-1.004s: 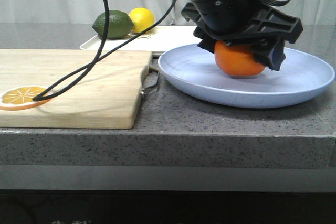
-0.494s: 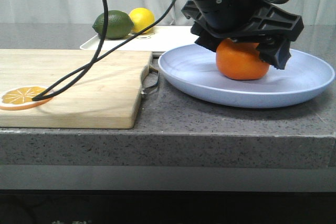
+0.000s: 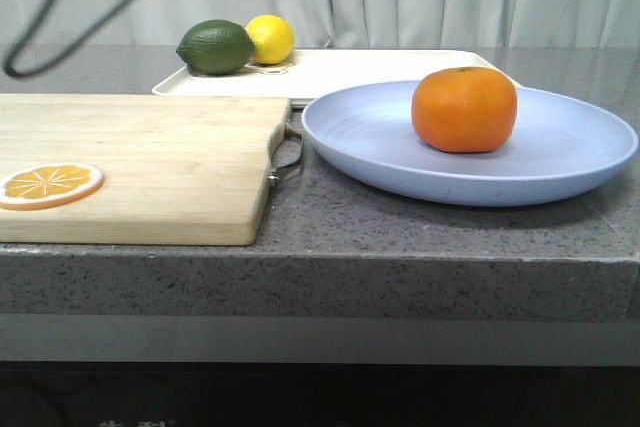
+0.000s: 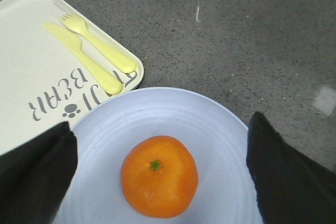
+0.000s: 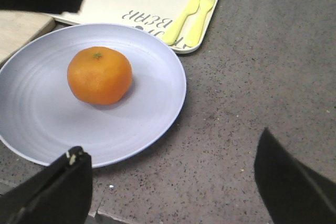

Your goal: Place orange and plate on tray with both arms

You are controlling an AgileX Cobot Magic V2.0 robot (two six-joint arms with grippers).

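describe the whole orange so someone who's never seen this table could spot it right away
Start at the big pale blue plate on the right of the grey counter, in front of the cream tray. The orange sits alone on that plate, round with a small green stem mark on top. Unlike the flat orange slice on the wooden board or the yellow lemon and green lime on the tray, it is whole and bright orange.

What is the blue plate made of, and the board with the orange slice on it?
The plate looks like matte plastic or melamine: smooth, even lavender-blue, no shine. The cutting board looks like light wood, maybe bamboo: pale grain lines run along it.
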